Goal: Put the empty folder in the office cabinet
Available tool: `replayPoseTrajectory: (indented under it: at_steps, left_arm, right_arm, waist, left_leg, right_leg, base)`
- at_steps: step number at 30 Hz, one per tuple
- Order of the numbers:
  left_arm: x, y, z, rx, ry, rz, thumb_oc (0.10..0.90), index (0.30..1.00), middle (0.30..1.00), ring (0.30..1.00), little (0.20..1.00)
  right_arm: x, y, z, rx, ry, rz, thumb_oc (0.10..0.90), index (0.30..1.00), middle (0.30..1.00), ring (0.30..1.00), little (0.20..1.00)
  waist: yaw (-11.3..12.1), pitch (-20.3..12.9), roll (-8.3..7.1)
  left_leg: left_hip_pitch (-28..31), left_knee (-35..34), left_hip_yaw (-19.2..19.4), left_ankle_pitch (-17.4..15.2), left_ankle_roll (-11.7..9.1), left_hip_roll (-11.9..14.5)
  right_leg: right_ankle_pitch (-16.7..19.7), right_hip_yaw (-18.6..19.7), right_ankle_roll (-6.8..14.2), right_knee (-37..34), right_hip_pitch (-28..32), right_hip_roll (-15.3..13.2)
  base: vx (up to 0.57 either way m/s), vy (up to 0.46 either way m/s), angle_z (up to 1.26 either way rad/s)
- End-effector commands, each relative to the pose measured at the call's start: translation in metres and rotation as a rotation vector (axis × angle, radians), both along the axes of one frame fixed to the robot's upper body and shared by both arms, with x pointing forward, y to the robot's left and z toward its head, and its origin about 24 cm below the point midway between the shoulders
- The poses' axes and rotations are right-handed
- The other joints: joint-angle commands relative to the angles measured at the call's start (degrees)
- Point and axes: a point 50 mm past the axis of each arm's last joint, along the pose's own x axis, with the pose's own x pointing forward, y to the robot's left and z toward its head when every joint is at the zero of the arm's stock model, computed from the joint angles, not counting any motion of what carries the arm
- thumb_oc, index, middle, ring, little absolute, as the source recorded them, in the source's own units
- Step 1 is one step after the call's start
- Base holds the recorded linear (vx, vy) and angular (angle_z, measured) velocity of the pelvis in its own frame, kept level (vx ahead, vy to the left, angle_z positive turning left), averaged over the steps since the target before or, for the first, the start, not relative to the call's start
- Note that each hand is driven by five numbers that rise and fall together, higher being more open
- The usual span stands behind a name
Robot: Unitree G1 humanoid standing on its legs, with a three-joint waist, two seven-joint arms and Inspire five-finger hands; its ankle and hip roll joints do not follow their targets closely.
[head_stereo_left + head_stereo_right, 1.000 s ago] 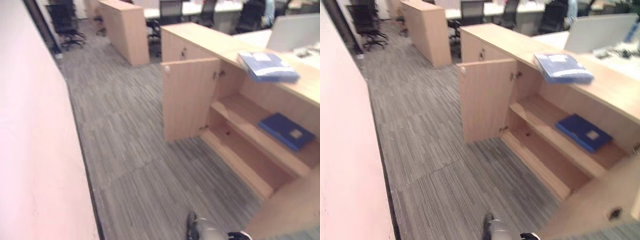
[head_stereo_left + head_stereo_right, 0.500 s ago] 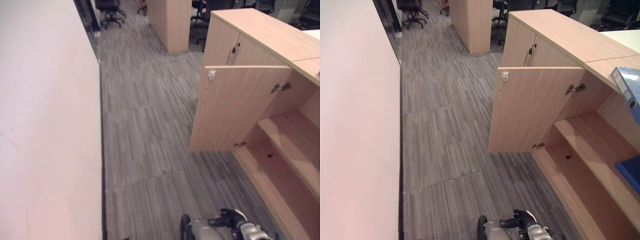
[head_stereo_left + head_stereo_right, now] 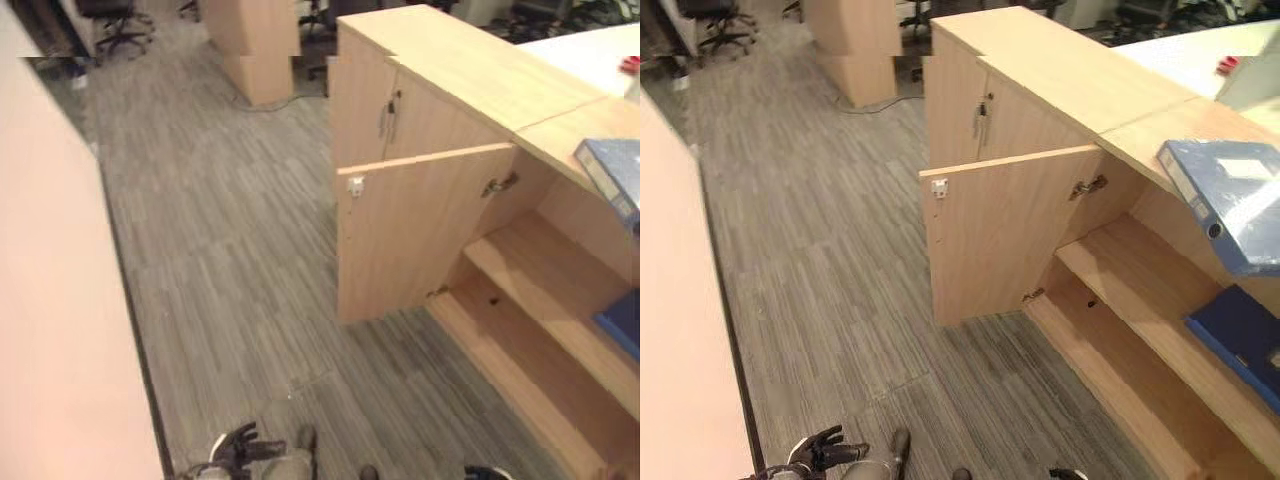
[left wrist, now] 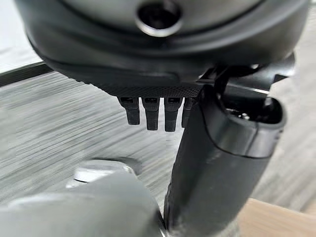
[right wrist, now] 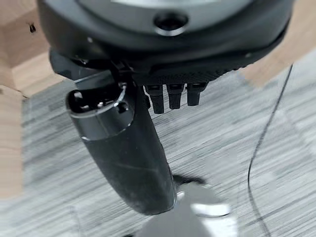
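The left hand (image 3: 820,447) hangs low over the carpet (image 3: 830,240) with relaxed, spread fingers, holding nothing; the right hand (image 5: 133,143) likewise hangs loose and empty. Well ahead and to the right of both, the cabinet (image 3: 1060,100) stands with its door (image 3: 1005,235) swung wide. A light-blue folder (image 3: 1230,200) lies on its top and a dark-blue folder (image 3: 1245,340) on the upper shelf (image 3: 1140,290).

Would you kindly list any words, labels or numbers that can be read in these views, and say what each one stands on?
No text can be read in these views.
Light blue folder on the cabinet top: a pale label on its cover, too blurred to read.
Dark blue folder on the shelf inside: no readable print.
Open cabinet door: bare wood with a small white fitting, no print.
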Motion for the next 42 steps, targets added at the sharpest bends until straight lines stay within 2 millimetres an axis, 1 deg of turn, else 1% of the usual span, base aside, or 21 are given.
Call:
replayPoseTrajectory:
  at_steps: [1,6,13,18,19,20,21,22,23,24,25,32,33,34,35,36,37,38,39,40,42]
  left_arm:
    - [-0.04,0.003,-0.01,0.009,0.125,0.026,0.8,0.9,0.9,0.9,0.9]
    - [-0.049,0.003,-0.012,0.028,0.169,-0.039,0.8,0.9,0.9,0.9,0.9]
    - [-0.043,0.005,-0.01,0.035,0.141,-0.035,0.8,0.9,0.9,0.9,0.9]
    - [-0.034,0.002,-0.008,0.032,0.106,-0.041,0.8,0.9,0.9,0.9,0.9]
    - [-0.031,0.002,-0.008,0.032,0.091,-0.036,0.8,0.9,0.9,0.9,0.9]
    - [-0.026,0.002,-0.006,0.033,0.069,-0.025,0.8,0.9,0.9,0.9,0.9]
    - [-0.026,0.002,-0.006,0.033,0.069,-0.025,0.8,0.9,0.9,0.9,0.9]
    - [-0.017,0.001,-0.004,0.031,0.036,-0.027,0.8,0.9,0.9,0.9,0.9]
    - [-0.009,-0.002,-0.001,0.023,0.0,-0.032,0.8,0.9,0.9,0.9,0.9]
    - [-0.009,-0.002,-0.001,0.023,0.0,-0.032,0.8,0.9,0.9,0.9,0.9]
    - [0.001,-0.009,0.002,-0.01,-0.049,-0.035,0.8,0.9,0.9,0.9,0.9]
    - [0.025,-0.022,0.012,-0.07,-0.155,-0.069,0.8,0.9,0.9,0.9,0.9]
    - [0.037,-0.028,0.018,-0.098,-0.208,-0.078,0.8,0.9,0.9,0.9,0.9]
    - [0.037,-0.028,0.018,-0.098,-0.208,-0.078,0.8,0.9,0.9,0.9,0.9]
    - [0.051,-0.034,0.027,-0.131,-0.273,-0.088,0.8,0.9,0.9,0.9,0.9]
    - [0.058,-0.039,0.033,-0.149,-0.31,-0.108,0.8,0.9,0.9,0.9,0.9]
    - [0.058,-0.039,0.033,-0.149,-0.31,-0.108,0.8,0.9,0.9,0.9,0.9]
    - [0.067,-0.045,0.043,-0.175,-0.37,-0.141,0.8,0.9,0.9,0.9,0.9]
    - [0.072,-0.047,0.048,-0.183,-0.399,-0.148,0.8,0.9,0.9,0.9,0.9]
    - [0.072,-0.047,0.048,-0.183,-0.399,-0.148,0.8,0.9,0.9,0.9,0.9]
    - [0.078,-0.047,0.056,-0.194,-0.439,-0.155,0.8,0.9,0.9,0.9,0.9]
  right_arm:
    - [-0.012,-0.01,0.001,-0.028,0.018,0.008,0.8,0.9,0.9,0.9,0.9]
    - [-0.014,-0.001,-0.002,0.001,0.019,0.019,0.8,0.9,0.9,0.9,0.9]
    - [-0.007,0.008,-0.003,0.026,-0.005,0.025,0.8,0.9,0.9,0.9,0.9]
    - [0.001,0.01,-0.002,0.034,-0.042,0.018,0.8,0.9,0.9,0.9,0.9]
    - [0.006,0.011,-0.001,0.036,-0.06,0.019,0.8,0.9,0.9,0.9,0.9]
    - [0.012,0.011,0.001,0.035,-0.08,0.022,0.8,0.9,0.9,0.9,0.9]
    - [0.012,0.011,0.001,0.035,-0.08,0.022,0.8,0.9,0.9,0.9,0.9]
    - [0.019,0.012,0.003,0.033,-0.1,0.031,0.8,0.9,0.9,0.9,0.9]
    - [0.025,0.016,0.004,0.038,-0.116,0.053,0.8,0.9,0.9,0.9,0.9]
    - [0.025,0.016,0.004,0.038,-0.116,0.053,0.8,0.9,0.9,0.9,0.9]
    - [0.033,0.02,0.005,0.043,-0.131,0.091,0.8,0.9,0.9,0.9,0.9]
    - [0.024,0.018,0.003,0.042,-0.103,0.093,0.8,0.9,0.9,0.9,0.9]
    - [0.026,0.015,0.005,0.037,-0.113,0.078,0.8,0.9,0.9,0.9,0.9]
    - [0.026,0.015,0.005,0.037,-0.113,0.078,0.8,0.9,0.9,0.9,0.9]
    - [0.031,0.012,0.007,0.03,-0.129,0.065,0.8,0.9,0.9,0.9,0.9]
    - [0.032,0.011,0.008,0.026,-0.136,0.063,0.8,0.9,0.9,0.9,0.9]
    - [0.032,0.011,0.008,0.026,-0.136,0.063,0.8,0.9,0.9,0.9,0.9]
    - [0.034,0.006,0.01,0.011,-0.139,0.062,0.8,0.9,0.9,0.9,0.9]
    - [0.035,0.001,0.012,-0.003,-0.138,0.058,0.8,0.9,0.9,0.9,0.9]
    - [0.035,0.001,0.011,-0.003,-0.138,0.058,0.8,0.9,0.9,0.9,0.9]
    - [0.032,-0.003,0.012,-0.011,-0.125,0.052,0.8,0.9,0.9,0.9,0.9]
  waist:
    - [2.1,-1.5,-0.12]
    - [0.5,-4.4,0.51]
    - [-0.3,-5.3,1.0]
    - [-0.2,-5.4,1.15]
    - [0.0,-5.2,1.21]
    - [0.8,-4.6,1.39]
    - [0.9,-4.7,1.4]
    - [1.6,-4.7,1.69]
    - [2.7,-5.0,2.13]
    - [2.7,-5.0,2.14]
    - [3.2,-5.0,1.61]
    - [1.3,-4.8,-0.45]
    - [0.7,-4.3,-0.95]
    - [0.7,-4.3,-0.94]
    - [0.6,-3.5,-1.67]
    - [0.7,-3.0,-2.11]
    - [0.6,-3.0,-2.08]
    - [1.1,-2.1,-2.56]
    - [1.6,-1.5,-2.64]
    - [1.5,-1.5,-2.6]
    - [2.0,-1.6,-3.12]
  left_leg:
    - [4.3,-3.2,-3.6,4.3,2.4,-2.7]
    - [9.5,-8.8,-2.1,4.9,3.3,-1.9]
    - [11.5,-10.3,2.6,3.6,5.5,-1.7]
    - [12.2,-10.4,6.3,2.1,6.5,-1.5]
    - [12.2,-10.4,7.8,1.7,6.4,-1.1]
    - [12.5,-10.4,9.4,1.2,6.1,-0.5]
    - [12.3,-10.4,9.4,1.2,6.1,-0.4]
    - [12.3,-10.4,11.0,0.9,5.6,0.5]
    - [12.8,-10.4,14.5,0.4,4.7,2.3]
    - [12.8,-10.4,14.5,0.4,4.7,2.3]
    - [14.4,-10.4,19.7,-0.3,4.0,4.1]
    - [16.9,-7.7,20.9,-3.2,2.7,6.7]
    - [16.5,-3.0,20.9,-5.3,2.3,8.4]
    - [16.5,-2.9,20.9,-5.4,2.3,8.4]
    - [14.3,3.9,21.3,-6.6,2.1,9.1]
    - [12.5,9.4,21.2,-6.3,2.2,9.7]
    - [12.4,9.6,21.2,-6.4,2.2,9.7]
    - [9.6,18.0,20.6,-4.8,2.7,10.1]
    - [7.4,21.1,19.2,-3.8,3.1,9.1]
    - [7.3,21.2,19.2,-3.9,3.1,9.2]
    - [3.7,19.8,17.3,-3.9,3.6,7.0]
  right_leg:
    - [-0.2,-1.5,3.9,1.4,-3.8,2.8]
    - [0.9,1.7,5.1,-0.1,-4.7,2.1]
    - [1.8,5.8,6.9,0.4,-6.1,0.7]
    - [2.5,6.4,8.2,0.7,-7.2,-0.4]
    - [2.9,4.9,8.6,1.0,-8.0,-1.0]
    - [3.1,0.6,9.1,1.6,-9.0,-2.3]
    - [3.2,0.7,9.1,1.6,-9.2,-2.3]
    - [3.4,-6.1,9.3,2.0,-10.2,-4.3]
    - [3.3,-18.2,8.9,2.3,-10.5,-7.5]
    - [3.3,-18.2,8.9,2.4,-10.5,-7.5]
    - [4.4,-26.7,8.8,2.6,-11.2,-9.7]
    - [3.4,-23.9,7.9,2.1,-10.4,-7.4]
    - [1.6,-22.8,6.8,3.6,-10.2,-6.1]
    - [1.5,-22.8,6.8,3.6,-10.2,-6.1]
    - [0.6,-22.1,5.8,4.3,-9.6,-5.5]
    - [0.1,-21.7,5.1,4.3,-8.8,-4.9]
    - [0.1,-21.7,5.1,4.3,-8.9,-4.8]
    - [-0.8,-21.0,3.9,4.2,-7.2,-3.8]
    - [-1.3,-20.4,3.4,4.1,-6.5,-3.4]
    - [-1.3,-20.4,3.4,4.1,-6.5,-3.3]
    - [-1.7,-19.7,3.7,3.3,-5.3,-3.4]
  base:
    - [0.16,0.145,-1.25]
    - [0.13,0.144,-0.83]
    - [0.05,0.106,-0.48]
    - [0.02,0.044,-0.6]
    - [0.0,-0.028,-0.88]
    - [-0.02,-0.039,-0.9]
    - [-0.04,-0.08,-0.97]
    - [-0.01,-0.113,-1.11]
    - [-0.01,-0.113,-1.46]
    - [0.08,-0.189,-2.12]
    - [0.07,-0.13,-1.57]
    - [0.14,-0.228,-0.51]
    - [0.09,-0.183,-0.29]
    - [0.14,-0.323,-0.17]
    - [0.09,-0.221,-0.16]
    - [0.09,-0.221,-0.14]
    - [0.12,-0.202,-0.25]
    - [0.12,-0.162,-0.34]
    - [0.12,-0.161,-0.48]
    - [0.06,-0.062,-0.55]
    - [0.11,-0.035,-0.4]
